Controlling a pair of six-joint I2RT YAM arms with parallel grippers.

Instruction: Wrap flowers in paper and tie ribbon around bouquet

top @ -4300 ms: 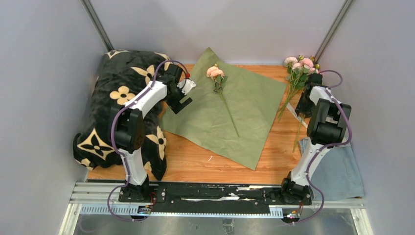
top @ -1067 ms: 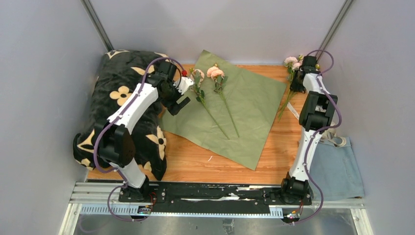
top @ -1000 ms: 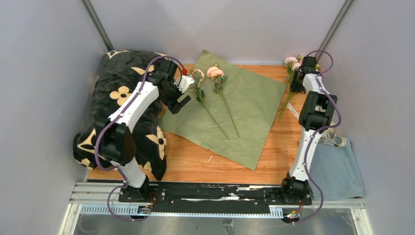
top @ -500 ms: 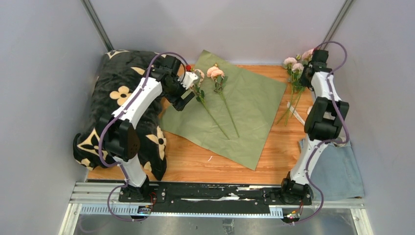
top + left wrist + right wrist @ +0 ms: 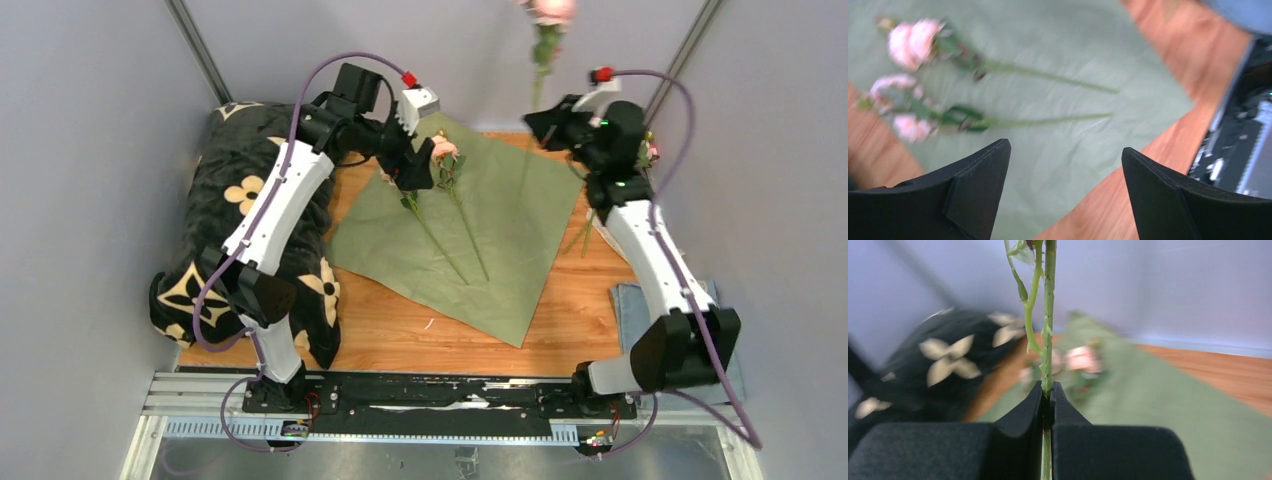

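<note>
The paper [image 5: 500, 220] lies olive side up in the middle of the table. Two of the flowers [image 5: 443, 150] rest on it, stems pointing toward me; the left wrist view shows them [image 5: 913, 40] on the sheet [image 5: 1048, 125]. My left gripper [image 5: 415, 165] hovers open above them, its jaws [image 5: 1065, 165] empty. My right gripper [image 5: 545, 128] is raised over the paper's far right part, shut on one flower's stem [image 5: 1048, 340], with its bloom [image 5: 552, 10] high above. More flowers [image 5: 650, 150] lie behind the right arm. I cannot make out the ribbon.
A black cloth with cream flower prints [image 5: 250, 200] is heaped at the left. A grey-blue cloth [image 5: 625, 300] lies at the right, partly under the right arm. Grey walls close three sides, and the arms' rail [image 5: 430, 395] runs along the near edge.
My right gripper shut on a flower stem at the far right and lifted it up and leftward. My left gripper rose away from the second flower lying on the paper.
</note>
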